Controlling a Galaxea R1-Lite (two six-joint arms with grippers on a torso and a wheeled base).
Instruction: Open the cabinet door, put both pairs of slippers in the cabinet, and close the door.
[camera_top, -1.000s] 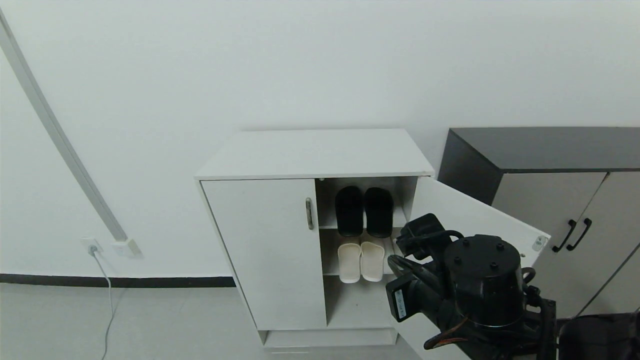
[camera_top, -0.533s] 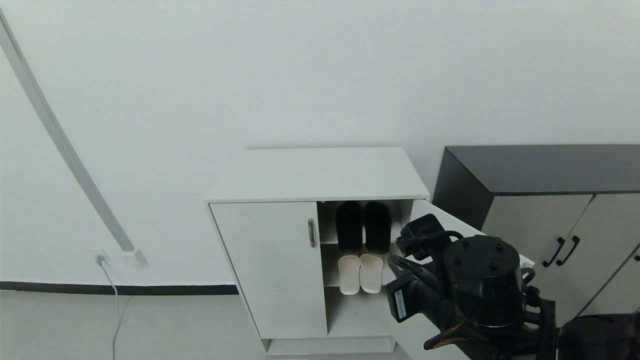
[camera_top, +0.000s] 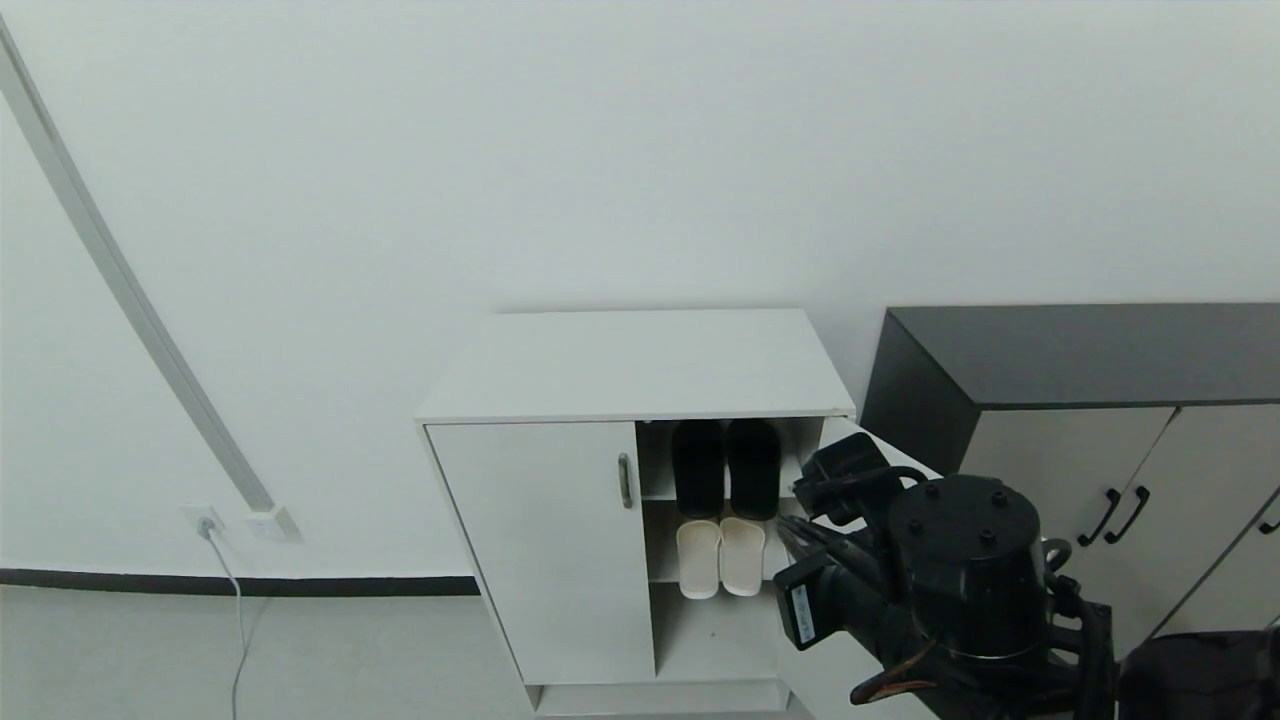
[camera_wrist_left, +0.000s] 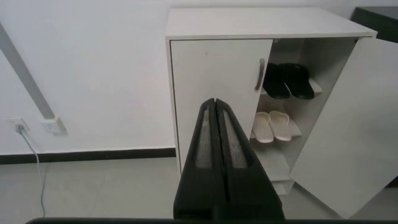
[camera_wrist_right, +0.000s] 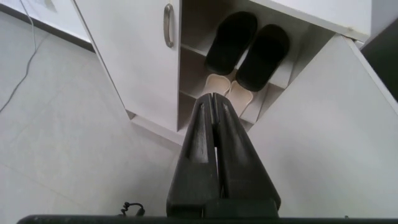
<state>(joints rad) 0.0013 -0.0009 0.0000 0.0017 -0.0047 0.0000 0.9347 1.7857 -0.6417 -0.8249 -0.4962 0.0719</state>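
Resting inside boxy white cabinet (camera_top: 640, 365) | matte black slippers (camera_top: 725, 468) | cream slippers (camera_top: 720, 557)

The cabinet (camera_top: 640, 365) is plain white with a silver-grey door handle (camera_top: 624, 481). The black slippers (camera_top: 725, 468) are unpatterned, and the cream slippers (camera_top: 720, 557) may be nearer off-white. The neighbouring sideboard (camera_top: 1080, 350) has a black top and grey doors.

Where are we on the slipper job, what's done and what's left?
Done: the black slippers lie on the upper shelf and the white slippers on the shelf below, inside the cabinet. In hand: nothing; the left gripper and right gripper are shut and empty. Left: the right door stands open and needs closing.
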